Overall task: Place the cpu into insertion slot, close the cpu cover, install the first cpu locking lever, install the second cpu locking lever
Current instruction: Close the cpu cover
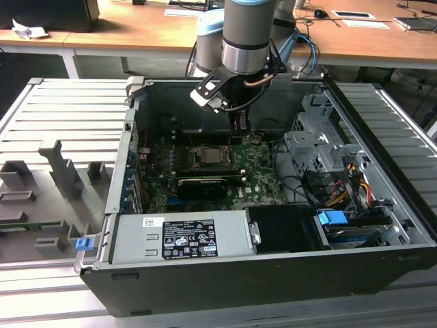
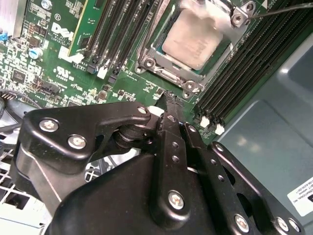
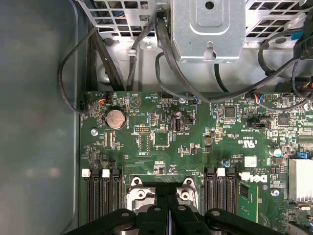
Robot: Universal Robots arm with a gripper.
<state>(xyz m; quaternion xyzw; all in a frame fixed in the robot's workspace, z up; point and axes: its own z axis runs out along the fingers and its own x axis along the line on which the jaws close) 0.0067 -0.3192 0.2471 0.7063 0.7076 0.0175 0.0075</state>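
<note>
The cpu [image 2: 193, 41] lies flat in the insertion slot [image 2: 159, 68], silvery face up. In the exterior view the cpu [image 1: 209, 154] sits mid-board inside the open computer case. The cpu cover [image 2: 208, 9] shows as a blurred silvery plate over the chip's one edge and looks tilted up. A thin metal locking lever [image 2: 281, 7] sticks out beside it. My gripper [image 2: 168, 98] hovers just off the slot's edge, shut with nothing between the fingers. From the exterior view the gripper [image 1: 237, 127] hangs above the board behind the slot. In the first wrist view the gripper [image 3: 166, 193] partly hides the slot [image 3: 138, 194].
Black memory slots [image 2: 122, 34] flank the socket on both sides. A long black card [image 1: 201, 186] lies in front of it, with the power supply [image 1: 181, 236] beyond. A drive cage [image 1: 314, 147] and cables [image 3: 161, 54] crowd the exterior view's right. Case walls [image 1: 126, 157] enclose the board.
</note>
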